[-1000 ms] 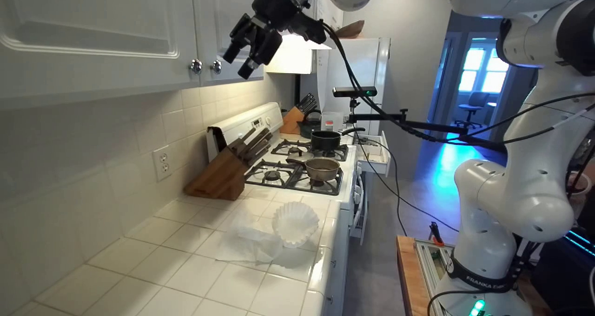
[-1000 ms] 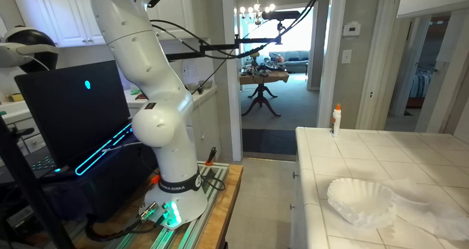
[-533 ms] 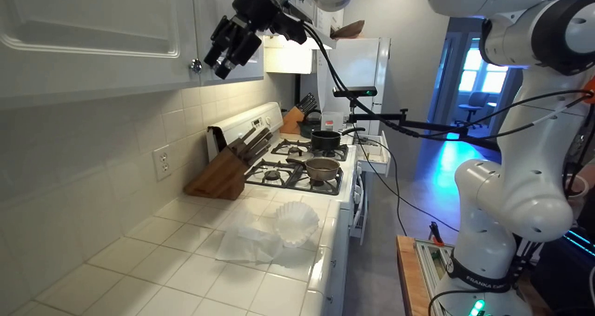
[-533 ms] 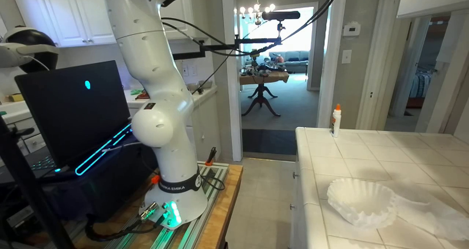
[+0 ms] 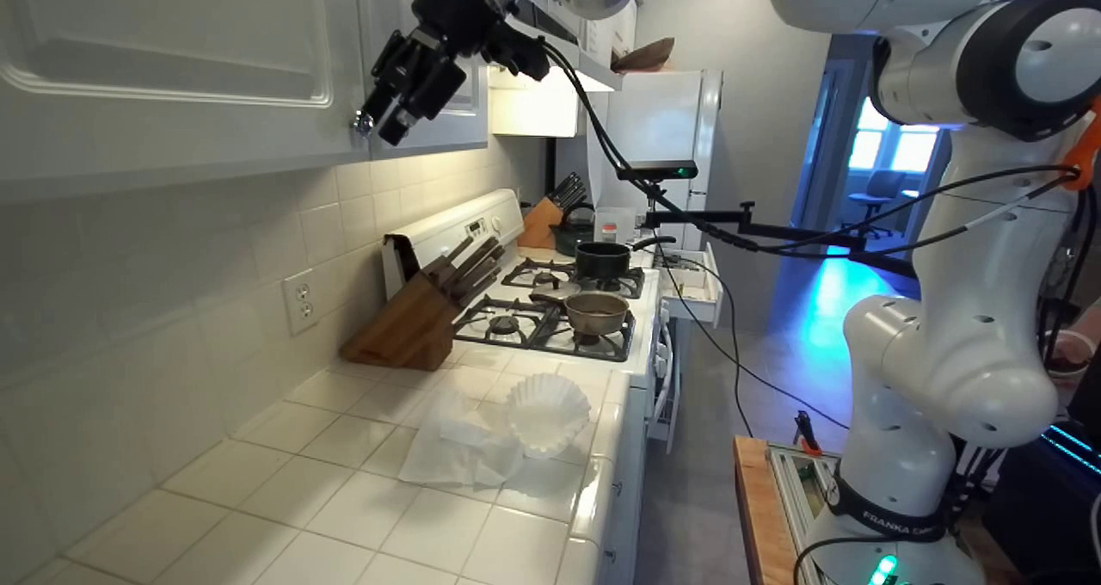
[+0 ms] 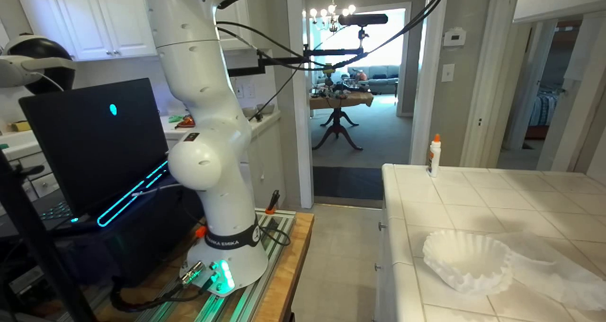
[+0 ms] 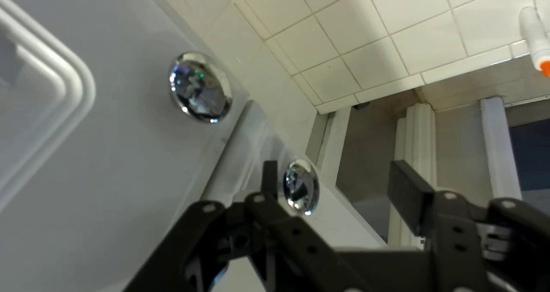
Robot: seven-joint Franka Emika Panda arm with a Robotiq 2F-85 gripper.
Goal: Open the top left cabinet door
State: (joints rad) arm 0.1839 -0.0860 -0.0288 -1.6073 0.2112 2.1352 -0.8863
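Since the top left cabinet door (image 5: 172,125) stands shut in the upper left of an exterior view, the step in hand looks to be taking hold of its round silver knob (image 7: 301,187). In the wrist view that knob shows just right of and below centre, between the parted fingers (image 7: 410,197) of the gripper (image 5: 381,124) and closer to the one at picture left; whether the tips reach past it I cannot tell. The next move likely calls for a little centring, then a squeeze and an outward pull. From the lower right the arm (image 5: 989,370) rises, passes out at the top edge, and carries the gripper slanted down and leftward at the knob.
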